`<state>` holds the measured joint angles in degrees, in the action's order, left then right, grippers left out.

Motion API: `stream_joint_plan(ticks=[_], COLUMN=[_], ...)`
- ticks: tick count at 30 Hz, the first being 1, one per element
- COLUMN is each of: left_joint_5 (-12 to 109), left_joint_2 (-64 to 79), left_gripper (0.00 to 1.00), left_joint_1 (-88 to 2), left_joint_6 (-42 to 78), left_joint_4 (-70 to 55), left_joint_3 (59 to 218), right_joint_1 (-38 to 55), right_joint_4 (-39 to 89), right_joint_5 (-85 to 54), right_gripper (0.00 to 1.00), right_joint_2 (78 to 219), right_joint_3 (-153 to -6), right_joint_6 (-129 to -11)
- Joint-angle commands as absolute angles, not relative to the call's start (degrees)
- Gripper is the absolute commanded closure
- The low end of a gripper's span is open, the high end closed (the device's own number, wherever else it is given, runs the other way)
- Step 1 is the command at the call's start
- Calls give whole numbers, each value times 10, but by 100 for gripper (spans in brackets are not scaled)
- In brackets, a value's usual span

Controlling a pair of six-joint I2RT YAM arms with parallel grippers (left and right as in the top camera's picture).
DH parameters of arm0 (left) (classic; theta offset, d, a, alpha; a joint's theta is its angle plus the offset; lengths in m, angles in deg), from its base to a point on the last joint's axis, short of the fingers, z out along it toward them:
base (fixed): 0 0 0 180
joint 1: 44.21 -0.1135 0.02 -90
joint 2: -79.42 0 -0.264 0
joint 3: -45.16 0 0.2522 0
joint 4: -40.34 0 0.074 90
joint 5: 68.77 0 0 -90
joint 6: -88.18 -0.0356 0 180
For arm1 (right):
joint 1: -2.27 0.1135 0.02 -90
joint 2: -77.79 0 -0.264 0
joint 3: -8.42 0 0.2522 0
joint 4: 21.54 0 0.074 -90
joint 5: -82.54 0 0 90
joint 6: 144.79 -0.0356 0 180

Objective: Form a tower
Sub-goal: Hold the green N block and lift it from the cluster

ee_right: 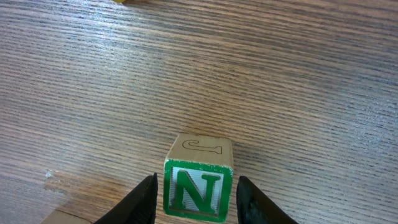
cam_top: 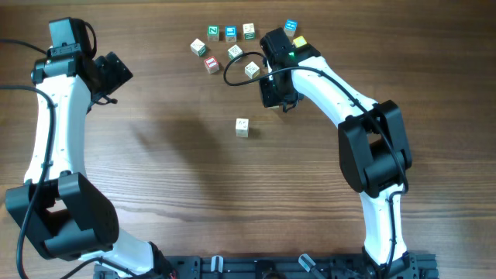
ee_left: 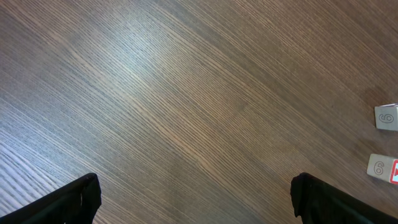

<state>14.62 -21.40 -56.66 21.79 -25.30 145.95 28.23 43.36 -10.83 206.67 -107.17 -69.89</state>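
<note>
Green-N wooden cube point(ee_right: 200, 149) sits on tabletop point(ee_right: 280, 74) btw right tool point(ee_right: 197, 183) fingers, thin gap each side, not yet gripped. Left tool point(ee_left: 196, 199) wide open, high over bare wood. Tower not begun: lone pale cube point(cam_top: 242, 126) stands mid-tabletop, well apart from loose cube cluster point(cam_top: 231, 43) at far edge.

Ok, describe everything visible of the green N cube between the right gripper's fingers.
The green N cube is a small pale wooden block. Its face toward the right wrist camera has a white panel, green border and green N; the top is bare wood with an outlined letter, perhaps J. It sits flat and upright on the wooden table, between the fingers of the right gripper, which flank its sides closely; actual contact can't be told.
</note>
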Motion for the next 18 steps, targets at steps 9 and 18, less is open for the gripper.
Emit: stream_joint_plan(ticks=[9,18], left_joint_5=[141,141], left_joint_2=[-203,-203], left_gripper=[0,0], left_joint_1=[-568,-568], left_joint_6=[211,211], left_joint_4=[-252,-252], left_joint_3=[1467,1467], right_joint_1=[283,283], right_joint_4=[436,436], right_joint_5=[-101,-101], right_gripper=[62,67], right_joint_2=[2048,2048], right_joint_3=[-1080,-1080], right_joint_6=[-699,-700])
